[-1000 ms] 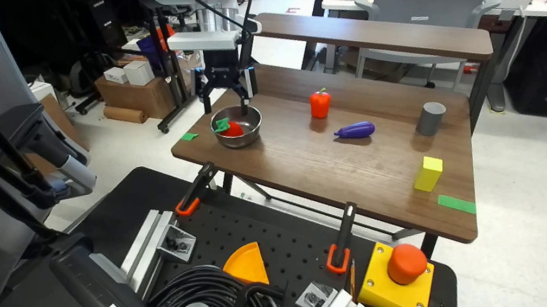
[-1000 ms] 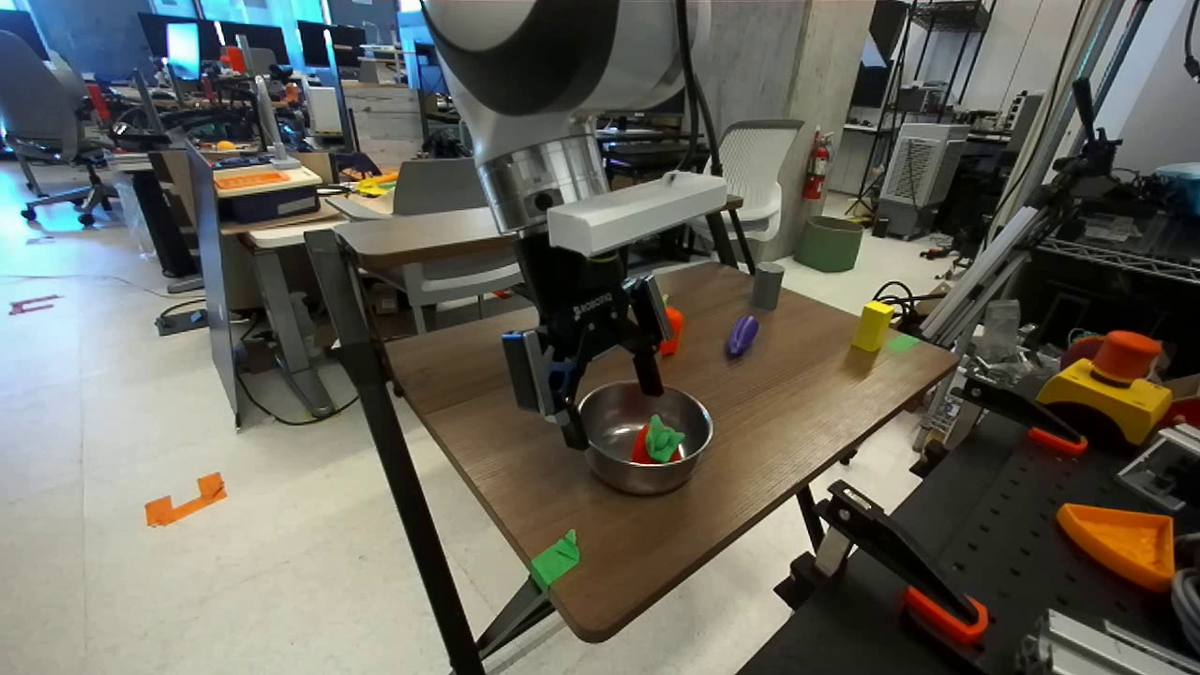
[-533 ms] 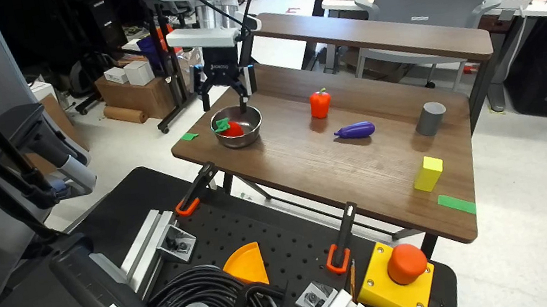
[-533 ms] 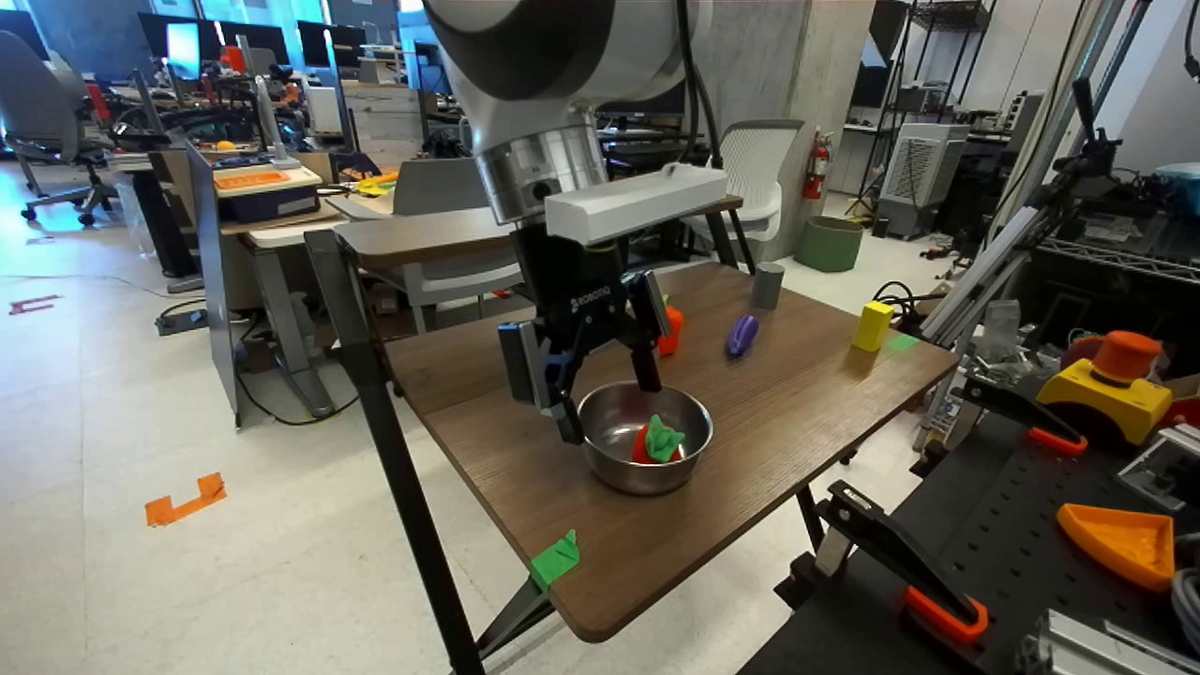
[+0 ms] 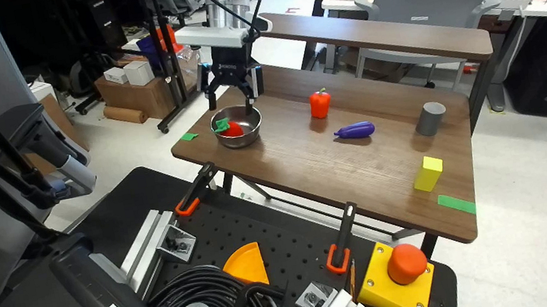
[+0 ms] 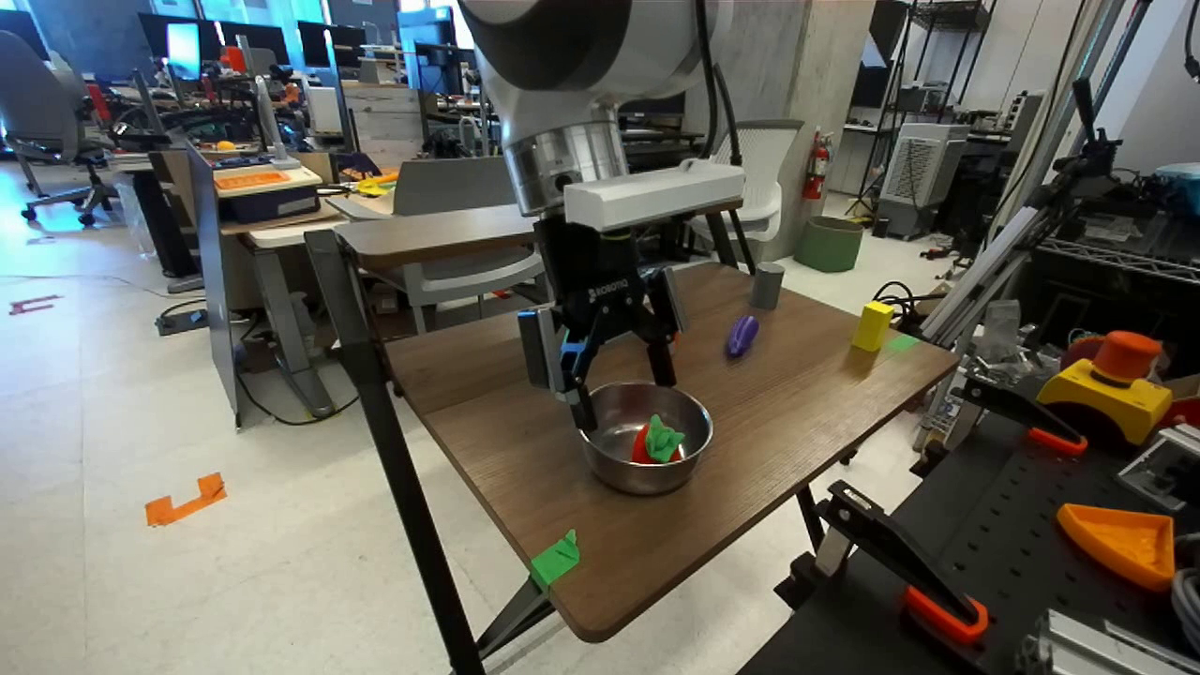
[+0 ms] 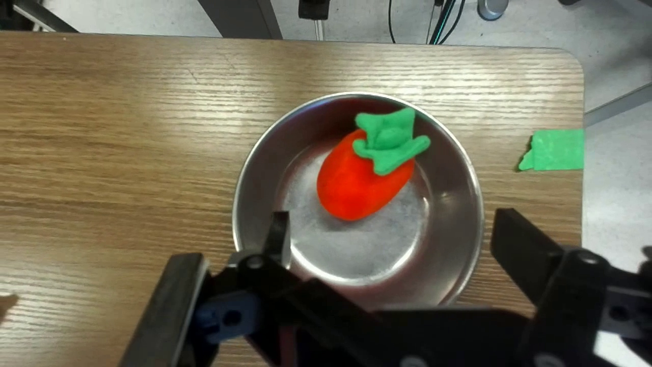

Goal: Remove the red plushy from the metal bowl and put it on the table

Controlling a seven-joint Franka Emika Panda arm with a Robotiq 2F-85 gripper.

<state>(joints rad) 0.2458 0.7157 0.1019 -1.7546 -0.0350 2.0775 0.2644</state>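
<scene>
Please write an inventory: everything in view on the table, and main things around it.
Table: 1, brown, beside black board
Bowl: 1, silver, on table
Plushy: 1, red and green, in bowl
Pepper: 1, red, on table
Eggplant: 1, purple, near pepper
Cylinder: 1, grey, on table
Tape: 2 pieces, green, table edges
Block: 1, yellow, near tape
Clamps: 2, black and orange, board edge
Button: 1, red, on yellow box
Gripper: 1, black, open above bowl
Arm: 1, white and grey, above gripper
</scene>
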